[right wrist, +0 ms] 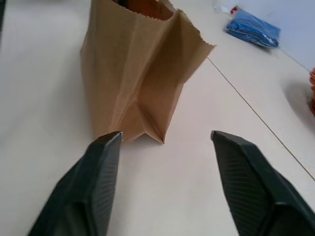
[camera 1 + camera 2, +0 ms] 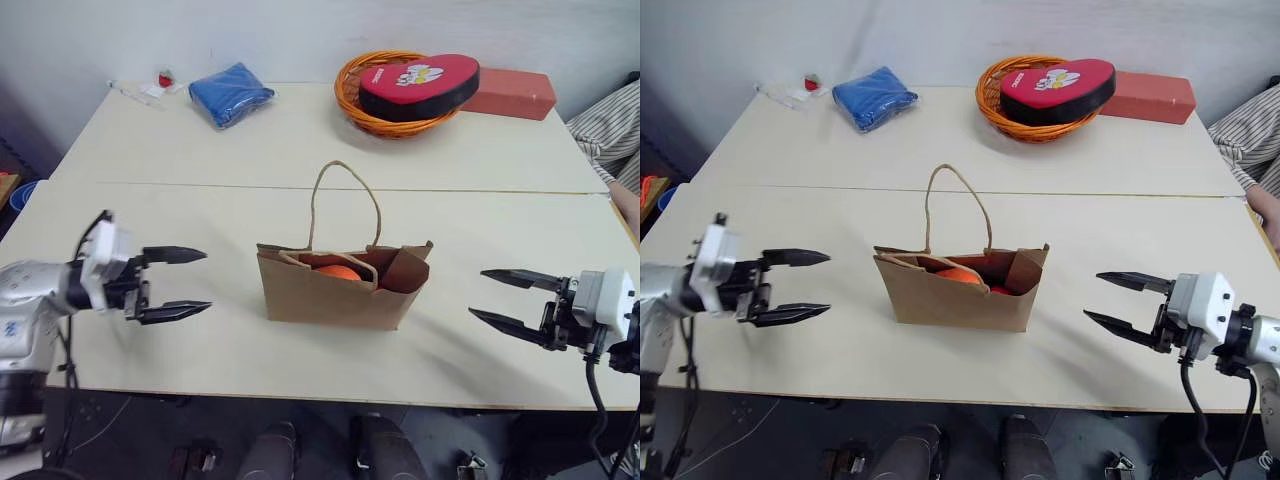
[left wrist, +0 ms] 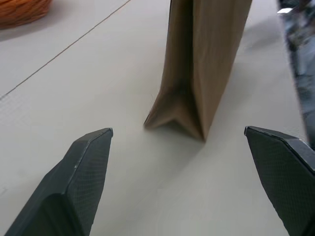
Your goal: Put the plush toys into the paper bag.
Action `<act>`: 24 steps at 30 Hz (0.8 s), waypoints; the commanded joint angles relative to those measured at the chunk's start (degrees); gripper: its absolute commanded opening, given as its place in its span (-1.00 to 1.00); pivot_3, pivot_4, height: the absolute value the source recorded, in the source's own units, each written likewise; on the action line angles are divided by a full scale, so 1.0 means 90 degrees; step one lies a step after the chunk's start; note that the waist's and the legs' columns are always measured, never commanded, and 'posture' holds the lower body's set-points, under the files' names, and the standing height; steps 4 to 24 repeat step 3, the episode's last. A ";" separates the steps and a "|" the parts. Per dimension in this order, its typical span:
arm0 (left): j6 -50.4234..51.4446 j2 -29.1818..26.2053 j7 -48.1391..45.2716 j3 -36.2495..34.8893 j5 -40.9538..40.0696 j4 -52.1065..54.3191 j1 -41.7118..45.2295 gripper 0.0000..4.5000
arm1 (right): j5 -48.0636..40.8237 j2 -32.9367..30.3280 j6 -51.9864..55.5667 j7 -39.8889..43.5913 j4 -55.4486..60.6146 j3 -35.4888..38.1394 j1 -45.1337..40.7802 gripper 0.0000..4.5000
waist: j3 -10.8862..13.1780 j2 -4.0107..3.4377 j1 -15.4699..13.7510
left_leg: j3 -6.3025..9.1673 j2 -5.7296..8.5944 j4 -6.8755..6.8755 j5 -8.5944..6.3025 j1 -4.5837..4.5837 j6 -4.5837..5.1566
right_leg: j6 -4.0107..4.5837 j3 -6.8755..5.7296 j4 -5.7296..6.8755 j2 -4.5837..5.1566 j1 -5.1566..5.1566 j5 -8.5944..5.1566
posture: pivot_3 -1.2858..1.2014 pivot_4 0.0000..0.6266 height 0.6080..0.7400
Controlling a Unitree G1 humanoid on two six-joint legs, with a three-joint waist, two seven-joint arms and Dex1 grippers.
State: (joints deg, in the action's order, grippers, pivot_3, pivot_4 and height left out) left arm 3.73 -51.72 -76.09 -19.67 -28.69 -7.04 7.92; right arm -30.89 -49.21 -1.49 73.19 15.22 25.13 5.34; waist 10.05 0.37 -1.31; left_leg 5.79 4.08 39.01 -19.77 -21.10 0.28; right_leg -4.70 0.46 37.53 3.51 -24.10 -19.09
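Two empty, open end effectors, left (image 2: 200,282) and right (image 2: 478,294), well clear of paper bag (image 2: 335,293).

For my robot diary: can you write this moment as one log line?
toys: orange plush toy in paper bag | bag: upright | left tool: open, empty | right tool: open, empty

The paper bag (image 3: 209,64) is seen upright on the bench (image 3: 88,98), apart from the left tool (image 3: 178,142), whose fingers (image 3: 81,182) are spread wide.
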 commanded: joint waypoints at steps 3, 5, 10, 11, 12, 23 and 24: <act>-0.0327 -0.0003 0.0496 -0.0942 0.0057 0.0666 -0.0932 1.00 | -0.0042 -0.0140 -0.0213 0.0375 -0.0370 -0.0183 -0.0344 0.98 | 0.0000 0.0000 -0.0024 | 0.0002 -0.0001 0.0001 -0.0001 0.0006 0.0003 | 0.0000 -0.0004 -0.0007 0.0002 0.0014 0.0000 | 0.03 -0.52 1.00; -0.0327 -0.0003 0.0496 -0.0942 0.0057 0.0666 -0.0932 1.00 | -0.0042 -0.0140 -0.0213 0.0375 -0.0370 -0.0183 -0.0344 0.98 | 0.0000 0.0000 -0.0024 | 0.0002 -0.0001 0.0001 -0.0001 0.0006 0.0003 | 0.0000 -0.0004 -0.0007 0.0002 0.0014 0.0000 | 0.03 -0.52 1.00; -0.0327 -0.0003 0.0496 -0.0942 0.0057 0.0666 -0.0932 1.00 | -0.0042 -0.0140 -0.0213 0.0375 -0.0370 -0.0183 -0.0344 0.98 | 0.0000 0.0000 -0.0024 | 0.0002 -0.0001 0.0001 -0.0001 0.0006 0.0003 | 0.0000 -0.0004 -0.0007 0.0002 0.0014 0.0000 | 0.03 -0.52 1.00; -0.0327 -0.0003 0.0496 -0.0942 0.0057 0.0666 -0.0932 1.00 | -0.0042 -0.0140 -0.0213 0.0375 -0.0370 -0.0183 -0.0344 0.98 | 0.0000 0.0000 -0.0024 | 0.0002 -0.0001 0.0001 -0.0001 0.0006 0.0003 | 0.0000 -0.0004 -0.0007 0.0002 0.0014 0.0000 | 0.03 -0.52 1.00; -0.0327 -0.0003 0.0496 -0.0942 0.0057 0.0666 -0.0932 1.00 | -0.0042 -0.0140 -0.0213 0.0375 -0.0370 -0.0183 -0.0344 0.98 | 0.0000 0.0000 -0.0024 | 0.0002 -0.0001 0.0001 -0.0001 0.0006 0.0003 | 0.0000 -0.0004 -0.0007 0.0002 0.0014 0.0000 | 0.03 -0.52 1.00; -0.0327 -0.0003 0.0496 -0.0942 0.0057 0.0666 -0.0932 1.00 | -0.0042 -0.0140 -0.0213 0.0375 -0.0370 -0.0183 -0.0344 0.98 | 0.0000 0.0000 -0.0024 | 0.0002 -0.0001 0.0001 -0.0001 0.0006 0.0003 | 0.0000 -0.0004 -0.0007 0.0002 0.0014 0.0000 | 0.03 -0.52 1.00; -0.0327 -0.0003 0.0496 -0.0942 0.0057 0.0666 -0.0932 1.00 | -0.0042 -0.0140 -0.0213 0.0375 -0.0370 -0.0183 -0.0344 0.98 | 0.0000 0.0000 -0.0024 | 0.0002 -0.0001 0.0001 -0.0001 0.0006 0.0003 | 0.0000 -0.0004 -0.0007 0.0002 0.0014 0.0000 | 0.03 -0.52 1.00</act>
